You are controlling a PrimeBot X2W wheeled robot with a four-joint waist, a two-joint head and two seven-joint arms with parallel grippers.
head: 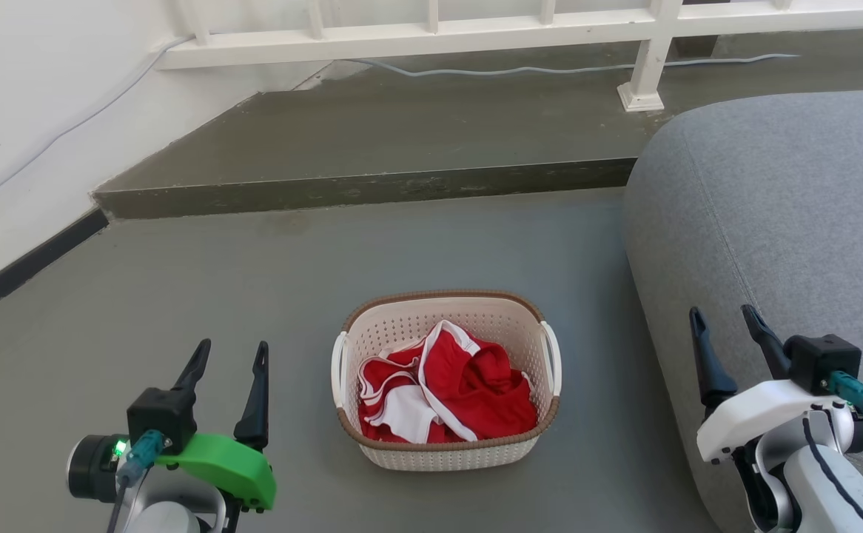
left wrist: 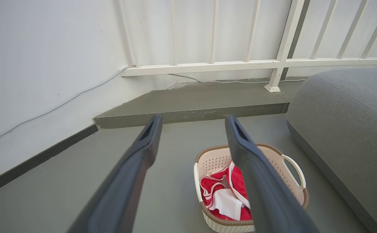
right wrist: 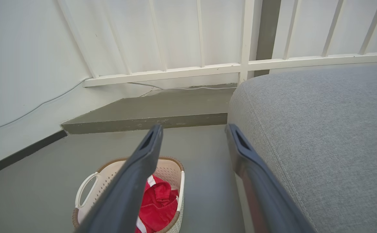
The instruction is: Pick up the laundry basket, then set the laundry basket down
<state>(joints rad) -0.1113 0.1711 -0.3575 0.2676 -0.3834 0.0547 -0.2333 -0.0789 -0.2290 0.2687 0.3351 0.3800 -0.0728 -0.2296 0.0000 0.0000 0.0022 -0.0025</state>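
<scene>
- The laundry basket (head: 446, 457) stood upright on the grey floor (head: 180, 296), mouth up, about midway between the two arms in the head view.
- Its two white handles sat on its left and right sides, so the handle-to-handle line ran across that view. It was turned a little, with the right handle slightly farther off than the left.
- That line seemed to be its longer axis, as the rim looked clearly wider than it was deep.
- A crumpled red and white garment (head: 454, 392) lay inside it, below the brown rim.
- The left gripper (head: 232, 346) hung well apart from the basket on its left, fingers spread and holding nothing.
- The right gripper (head: 722, 311) was over the edge of the grey sofa (head: 787, 207), clear of the basket, fingers likewise spread and empty.
- Beyond the basket rose a low concrete step (head: 372, 189) under a white railing (head: 417, 33).
</scene>
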